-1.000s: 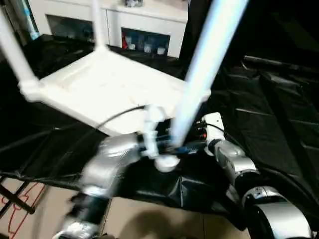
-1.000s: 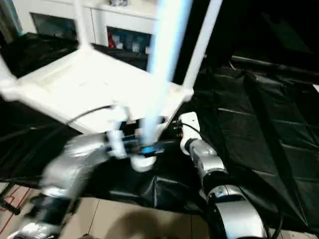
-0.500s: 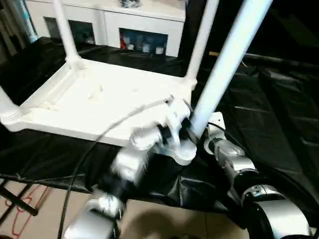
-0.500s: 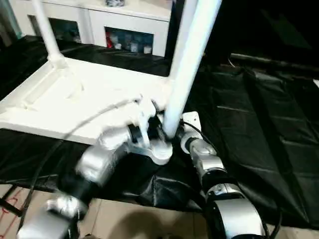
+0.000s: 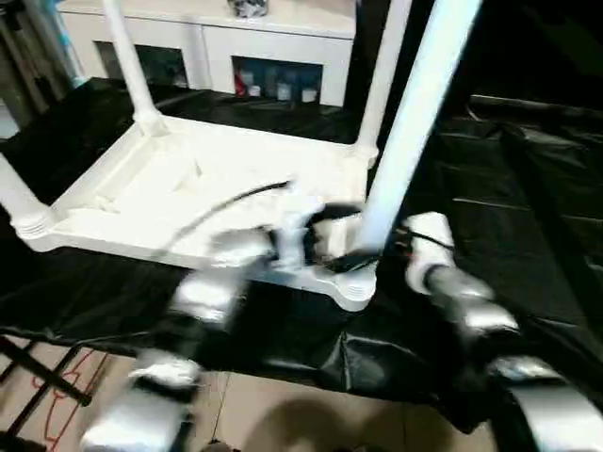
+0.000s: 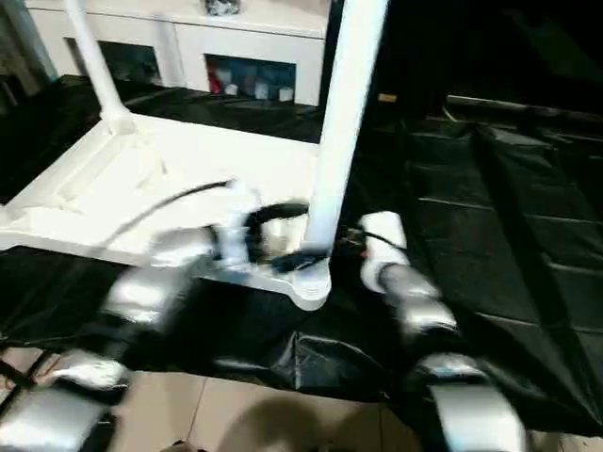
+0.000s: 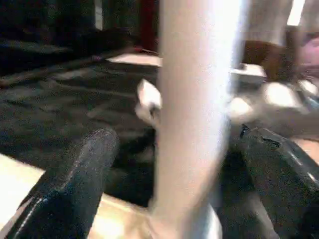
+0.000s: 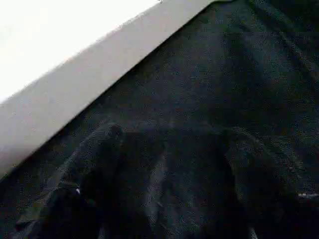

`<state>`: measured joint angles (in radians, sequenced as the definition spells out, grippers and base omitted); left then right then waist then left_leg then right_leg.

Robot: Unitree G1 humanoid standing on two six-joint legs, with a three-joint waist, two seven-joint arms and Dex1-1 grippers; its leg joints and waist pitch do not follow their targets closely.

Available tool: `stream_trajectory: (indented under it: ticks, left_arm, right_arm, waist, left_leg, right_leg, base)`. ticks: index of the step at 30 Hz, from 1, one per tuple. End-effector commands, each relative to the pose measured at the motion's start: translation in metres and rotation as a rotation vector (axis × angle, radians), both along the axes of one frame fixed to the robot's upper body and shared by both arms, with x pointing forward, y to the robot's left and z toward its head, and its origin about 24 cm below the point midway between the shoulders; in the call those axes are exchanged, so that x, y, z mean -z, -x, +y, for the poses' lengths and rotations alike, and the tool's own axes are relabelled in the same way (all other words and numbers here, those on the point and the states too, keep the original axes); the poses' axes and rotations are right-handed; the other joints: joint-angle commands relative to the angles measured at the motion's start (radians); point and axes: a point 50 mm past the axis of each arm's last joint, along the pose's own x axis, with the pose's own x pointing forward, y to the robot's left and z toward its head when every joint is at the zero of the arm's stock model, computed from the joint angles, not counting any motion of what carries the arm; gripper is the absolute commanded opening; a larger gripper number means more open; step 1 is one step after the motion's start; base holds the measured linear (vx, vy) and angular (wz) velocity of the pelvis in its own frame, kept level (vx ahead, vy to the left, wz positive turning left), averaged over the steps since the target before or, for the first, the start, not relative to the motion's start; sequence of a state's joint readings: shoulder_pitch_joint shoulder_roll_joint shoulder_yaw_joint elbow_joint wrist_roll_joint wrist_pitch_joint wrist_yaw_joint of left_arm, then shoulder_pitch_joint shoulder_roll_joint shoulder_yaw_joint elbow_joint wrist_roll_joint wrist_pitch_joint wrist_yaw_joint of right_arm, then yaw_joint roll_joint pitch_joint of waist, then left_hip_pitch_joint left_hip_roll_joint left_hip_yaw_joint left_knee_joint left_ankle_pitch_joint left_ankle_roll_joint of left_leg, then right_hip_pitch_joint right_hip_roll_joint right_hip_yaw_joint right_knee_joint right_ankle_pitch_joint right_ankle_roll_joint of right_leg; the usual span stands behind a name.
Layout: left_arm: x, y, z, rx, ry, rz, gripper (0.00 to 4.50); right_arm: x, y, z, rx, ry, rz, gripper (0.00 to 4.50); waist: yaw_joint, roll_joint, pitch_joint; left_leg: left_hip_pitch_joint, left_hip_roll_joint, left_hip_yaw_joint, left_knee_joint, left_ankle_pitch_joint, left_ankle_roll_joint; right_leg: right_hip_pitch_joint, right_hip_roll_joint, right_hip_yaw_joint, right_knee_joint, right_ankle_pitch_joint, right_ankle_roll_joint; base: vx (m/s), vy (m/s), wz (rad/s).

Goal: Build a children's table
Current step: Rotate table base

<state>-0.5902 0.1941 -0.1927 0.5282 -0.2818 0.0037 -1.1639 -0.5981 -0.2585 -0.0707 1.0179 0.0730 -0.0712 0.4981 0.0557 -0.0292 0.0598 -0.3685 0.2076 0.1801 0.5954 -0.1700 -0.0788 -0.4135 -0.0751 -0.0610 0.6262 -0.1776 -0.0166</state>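
At the bench's near edge, the left hand [image 7: 169, 199] straddles the near-right leg [image 5: 412, 122] of the upturned children's table [image 5: 236, 188], fingers [image 7: 70, 189] spread, while the right hand [image 8: 164, 184] hovers open just right over black sheeting [image 5: 528, 217]; white cabinet [image 5: 273, 38] beyond.

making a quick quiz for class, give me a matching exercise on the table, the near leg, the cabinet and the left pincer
Things:
1. table
2. near leg
3. cabinet
4. left pincer

States:
A. stands at the back, with glass fronts
B. open, one finger on each side of the near leg
C. lies upside down on the black sheet
D. stands upright in the front corner socket

Pairs: 1-C, 2-D, 3-A, 4-B
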Motion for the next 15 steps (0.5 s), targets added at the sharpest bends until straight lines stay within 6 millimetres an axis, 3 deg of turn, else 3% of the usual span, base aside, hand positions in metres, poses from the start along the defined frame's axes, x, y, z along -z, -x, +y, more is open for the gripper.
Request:
stream_trajectory:
  ticks: [1,2,5,7,9,10,11,12,15]
  left_arm:
    - [0.0,0.003,0.002,0.06,-0.015,0.004,4.48]
    - [0.004,0.004,0.009,0.09,-0.06,0.005,4.48]
    - [0.011,0.001,0.018,0.1,-0.15,-0.007,4.31]
    - [0.015,-0.005,0.024,0.083,-0.253,-0.044,4.09]
    - [0.016,-0.014,0.027,0.013,-0.367,-0.128,3.91]
    - [0.017,-0.02,0.027,-0.034,-0.424,-0.186,3.79]
    - [0.018,-0.023,0.026,-0.052,-0.468,-0.218,3.69]
    - [0.018,-0.025,0.025,-0.061,-0.502,-0.234,3.65]
    - [0.02,-0.024,0.018,-0.014,-0.504,-0.197,3.41]
  right_arm:
    - [-0.008,-0.001,-0.004,-0.042,-0.008,-0.034,3.6]
    - [-0.012,0.001,-0.009,-0.078,-0.002,-0.039,3.6]
    - [-0.015,0.005,-0.013,-0.149,0.0,-0.037,3.6]
    - [-0.018,0.01,-0.013,-0.224,0.005,-0.029,3.6]
    - [-0.021,0.014,-0.012,-0.287,0.005,-0.015,3.6]
    - [-0.021,0.016,-0.012,-0.312,0.01,-0.007,3.6]
    - [-0.02,0.018,-0.011,-0.344,0.016,0.001,3.6]
    - [-0.02,0.021,-0.011,-0.378,0.021,0.016,3.6]
    - [-0.016,0.029,-0.013,-0.441,0.029,0.058,3.6]
  waist:
    - [0.005,-0.005,-0.074]
    - [0.005,-0.01,-0.072]
    - [0.009,-0.007,-0.07]
    - [0.011,-0.024,-0.069]
    - [0.015,-0.021,-0.068]
    - [0.014,-0.053,-0.071]
    - [0.016,-0.044,-0.071]
    - [0.013,-0.052,-0.072]
    - [0.013,-0.045,-0.071]
  left_leg:
    - [0.01,0.019,0.004,-0.062,-0.22,0.054]
    - [0.009,0.02,0.006,-0.062,-0.22,0.055]
    - [0.009,0.021,0.008,-0.062,-0.23,0.049]
    - [0.009,0.02,0.008,-0.062,-0.237,0.054]
    - [0.007,0.02,0.005,-0.065,-0.23,0.049]
    - [0.005,0.021,0.005,-0.063,-0.226,0.052]
    - [0.007,0.02,0.001,-0.064,-0.227,0.053]
    - [0.007,0.022,0.001,-0.063,-0.222,0.051]
    - [0.008,0.026,-0.002,-0.067,-0.214,0.041]
  right_leg:
    - [0.061,-0.05,0.04,-0.075,-0.175,-0.242]
    - [0.061,-0.049,0.04,-0.076,-0.18,-0.239]
    - [0.058,-0.05,0.04,-0.078,-0.215,-0.223]
    - [0.057,-0.05,0.041,-0.085,-0.273,-0.18]
    - [0.057,-0.054,0.041,-0.087,-0.289,-0.159]
    - [0.057,-0.052,0.039,-0.087,-0.304,-0.134]
    - [0.053,-0.054,0.04,-0.087,-0.311,-0.127]
    - [0.053,-0.059,0.041,-0.088,-0.311,-0.121]
    - [0.053,-0.061,0.041,-0.086,-0.263,-0.158]
  base:
    - [0.0,0.0,0.0]
    - [0.0,0.0,0.0]
    - [0.0,0.0,0.0]
    - [0.0,0.0,0.0]
    - [0.0,0.0,0.0]
    - [0.0,0.0,0.0]
    - [0.0,0.0,0.0]
    - [0.0,0.0,0.0]
    - [0.0,0.0,0.0]
